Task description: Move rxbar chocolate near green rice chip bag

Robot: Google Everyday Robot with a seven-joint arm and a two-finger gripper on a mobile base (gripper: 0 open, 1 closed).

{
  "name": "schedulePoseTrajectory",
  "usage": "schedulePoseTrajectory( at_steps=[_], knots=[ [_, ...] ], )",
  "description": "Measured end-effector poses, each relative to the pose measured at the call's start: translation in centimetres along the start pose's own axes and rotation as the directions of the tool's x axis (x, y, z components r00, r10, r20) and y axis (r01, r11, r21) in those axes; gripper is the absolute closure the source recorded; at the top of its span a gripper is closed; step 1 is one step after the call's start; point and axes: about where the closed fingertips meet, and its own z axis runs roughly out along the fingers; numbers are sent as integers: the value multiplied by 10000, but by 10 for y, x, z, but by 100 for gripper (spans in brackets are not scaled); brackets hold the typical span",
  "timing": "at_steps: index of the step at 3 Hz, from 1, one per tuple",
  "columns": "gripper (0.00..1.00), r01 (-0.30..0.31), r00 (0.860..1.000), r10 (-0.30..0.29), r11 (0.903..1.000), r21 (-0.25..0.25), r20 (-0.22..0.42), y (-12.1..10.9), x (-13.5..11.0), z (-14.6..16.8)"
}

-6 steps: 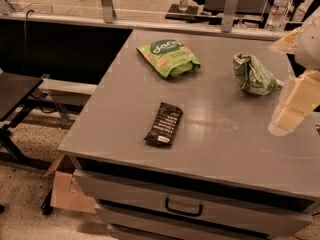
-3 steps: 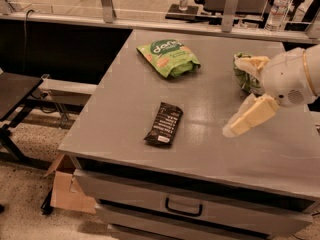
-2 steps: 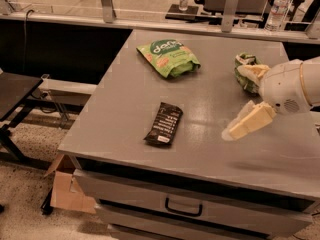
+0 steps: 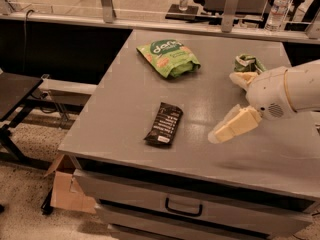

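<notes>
Apparently the reach is the step in hand: the gripper (image 4: 223,107) hovers over the table (image 4: 120,99), fingers seemingly apart and holding nothing. The chocolate bar (image 4: 164,124) lies flat, untouched, to the camera's left of its lower tip, and the light-green chip bag (image 4: 169,57) sits farther off, up and left. Next, I judge, it must come down over the bar, straddle its narrow width and close.

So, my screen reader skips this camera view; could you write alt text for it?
The gripper, open and empty, hovers over a grey table, right of the rxbar chocolate; the green rice chip bag lies farther back.
</notes>
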Motion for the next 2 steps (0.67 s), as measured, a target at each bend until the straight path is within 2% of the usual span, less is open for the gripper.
schedulePoseTrajectory(
  at_steps=[1, 2],
  knots=[
    [0, -746, 9971, 747, 9972, -74, 128, 14, -8, 18],
    [0, -1024, 9943, 1024, 9947, -7, 304, 31, -13, 43]
  ],
)
